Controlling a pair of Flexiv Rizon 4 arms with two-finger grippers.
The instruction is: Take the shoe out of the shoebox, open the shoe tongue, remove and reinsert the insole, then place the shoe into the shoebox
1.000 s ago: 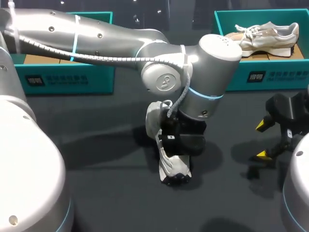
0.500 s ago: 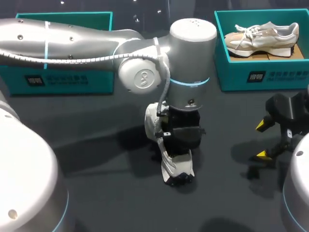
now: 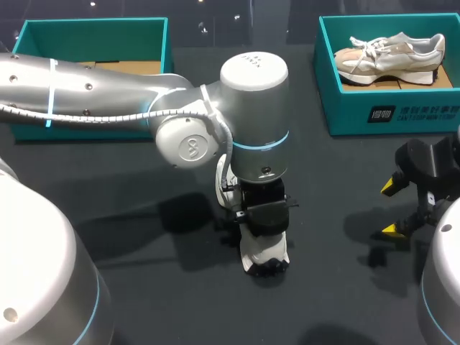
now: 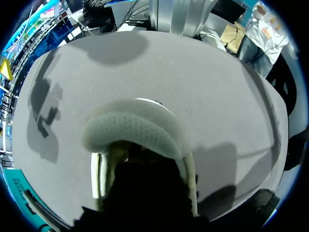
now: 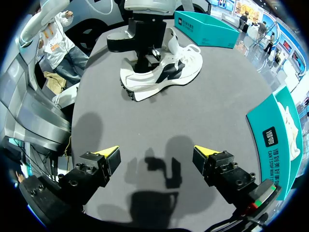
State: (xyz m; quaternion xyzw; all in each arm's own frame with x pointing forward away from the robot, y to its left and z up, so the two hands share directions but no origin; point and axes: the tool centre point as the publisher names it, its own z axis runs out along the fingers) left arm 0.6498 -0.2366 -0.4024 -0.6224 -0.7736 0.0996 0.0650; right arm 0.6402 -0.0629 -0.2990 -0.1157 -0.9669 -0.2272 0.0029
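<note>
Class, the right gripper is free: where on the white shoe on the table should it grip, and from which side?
Probably the laced end of the white shoe, pinched across its width from above, on the right gripper side. The shoe rests sole-down, and the left gripper occupies the other end.

The table has a dark grey, matte top with a fine cloth-like grain. In the head view a soft shadow lies near its middle and a second shadow toward the right side. In the left wrist view the top looks a lighter grey under the light, with a broad shadow close to its far edge. In the right wrist view a blocky shadow falls on the near part.
</note>
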